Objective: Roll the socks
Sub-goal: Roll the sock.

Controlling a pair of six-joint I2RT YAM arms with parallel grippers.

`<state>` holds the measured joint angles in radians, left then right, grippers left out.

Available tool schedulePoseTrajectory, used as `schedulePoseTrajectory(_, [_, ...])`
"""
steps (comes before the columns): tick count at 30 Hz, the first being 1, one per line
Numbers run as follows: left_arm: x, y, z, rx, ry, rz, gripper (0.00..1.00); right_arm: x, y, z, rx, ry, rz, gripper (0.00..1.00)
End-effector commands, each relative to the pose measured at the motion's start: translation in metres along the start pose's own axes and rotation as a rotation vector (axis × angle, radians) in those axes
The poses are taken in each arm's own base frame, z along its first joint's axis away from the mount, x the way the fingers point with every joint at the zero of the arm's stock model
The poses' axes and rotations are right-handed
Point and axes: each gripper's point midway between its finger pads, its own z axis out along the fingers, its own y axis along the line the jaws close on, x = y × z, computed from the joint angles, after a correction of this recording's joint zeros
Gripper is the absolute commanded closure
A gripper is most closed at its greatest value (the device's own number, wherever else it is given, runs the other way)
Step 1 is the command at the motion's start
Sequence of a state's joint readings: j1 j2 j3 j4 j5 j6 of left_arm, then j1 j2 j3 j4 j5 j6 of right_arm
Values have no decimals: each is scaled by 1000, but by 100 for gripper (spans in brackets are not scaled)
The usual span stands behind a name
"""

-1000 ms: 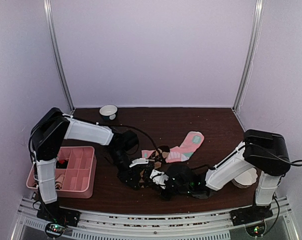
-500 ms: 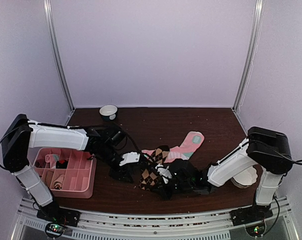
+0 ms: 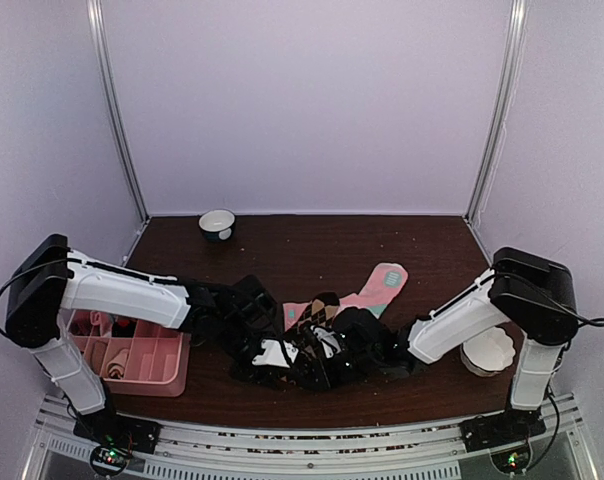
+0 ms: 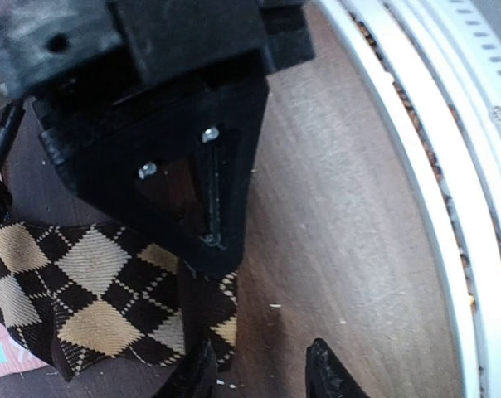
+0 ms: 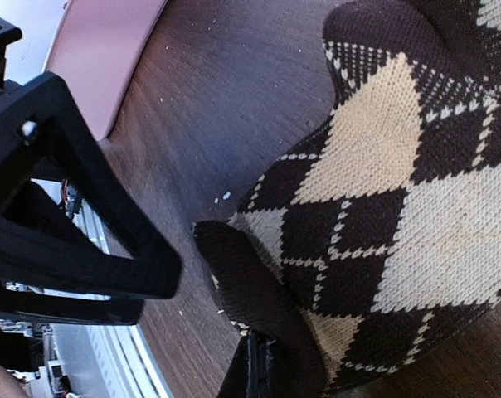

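Observation:
My right gripper (image 5: 263,375) is shut on the dark edge of a brown-tan-black argyle sock (image 5: 383,207) that lies on the table. My left gripper (image 4: 259,377) is open, its fingertips (image 4: 194,373) touching down just beside that sock's edge (image 4: 93,298). From above, both grippers meet low near the table's front, left (image 3: 274,353) and right (image 3: 327,350). The argyle sock's other end lies behind them over a pink sock (image 3: 300,313). A long pink sock with a mint-green toe (image 3: 380,284) stretches away to the back right.
The pink divided tray (image 3: 178,366) stands at the front left under my left arm and holds small items. A white bowl (image 3: 217,223) sits at the back left. A white round object (image 3: 488,352) lies beside my right arm. The metal front rail (image 4: 449,207) runs close by.
My left arm has drawn back left and reached right again, its gripper now down at the argyle sock's edge. My right gripper has shifted slightly left with the sock, which is now mostly covered.

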<state>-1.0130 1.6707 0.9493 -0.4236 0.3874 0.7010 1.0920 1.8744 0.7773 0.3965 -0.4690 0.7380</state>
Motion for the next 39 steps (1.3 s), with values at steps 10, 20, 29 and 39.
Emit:
schedulePoseTrajectory(10, [16, 24, 28, -79, 93, 49, 66, 46, -45, 3, 76, 168, 144, 100])
schedulePoseTrajectory(20, [24, 27, 35, -81, 132, 37, 67, 49, -42, 4, 39, 193, 143, 100])
schedulePoseTrajectory(29, [-7, 5, -1, -17, 18, 39, 66, 47, -48, 1, 38, 179, 171, 100])
schedulePoseTrajectory(39, [-3, 20, 18, -52, 26, 62, 65, 49, -50, 3, 36, 187, 194, 100])
